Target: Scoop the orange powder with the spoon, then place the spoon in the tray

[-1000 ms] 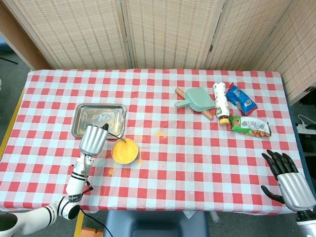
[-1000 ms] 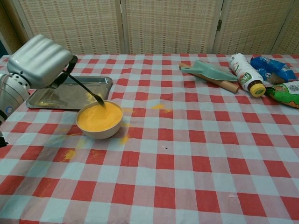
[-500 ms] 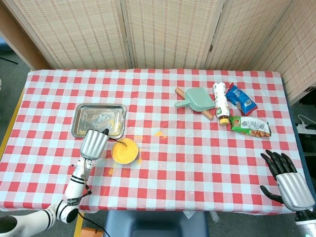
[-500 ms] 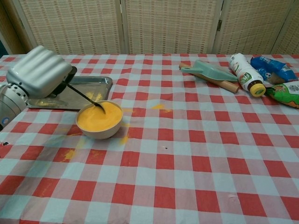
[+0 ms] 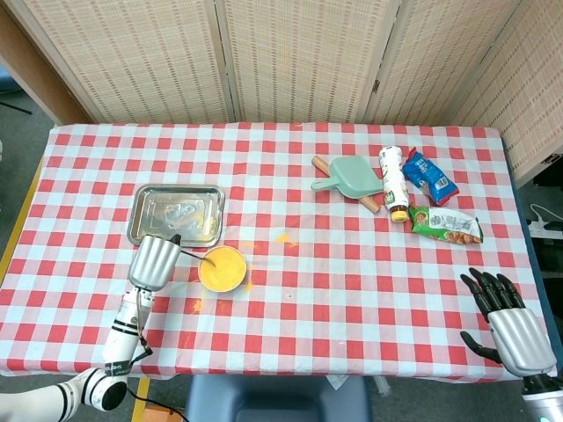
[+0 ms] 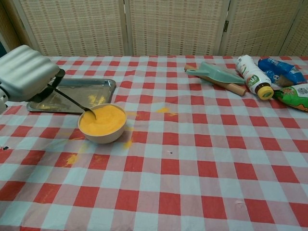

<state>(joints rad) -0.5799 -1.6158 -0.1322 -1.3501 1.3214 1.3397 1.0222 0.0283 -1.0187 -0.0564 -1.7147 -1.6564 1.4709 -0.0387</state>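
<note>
Fingers of the left hand are folded under its silver back and hold the dark handle of the spoon; how tightly they close I cannot tell, since the back of the hand hides them in both views. That spoon slants down to the right, and its tip rests at the left edge of the orange powder inside the bowl. In the head view the left hand sits just left of the bowl, below the tray.

Spread dark fingers show on the right hand, which holds nothing and sits at the table's near right corner, well apart from everything else.

Just behind the bowl, the tray is a shallow metal pan with a few yellow smears on its floor. Orange specks lie on the checked cloth near the bowl.

At the far right side of the table lie a green scoop resting on a wooden roller, a white bottle on its side, a blue packet and a green packet.
</note>
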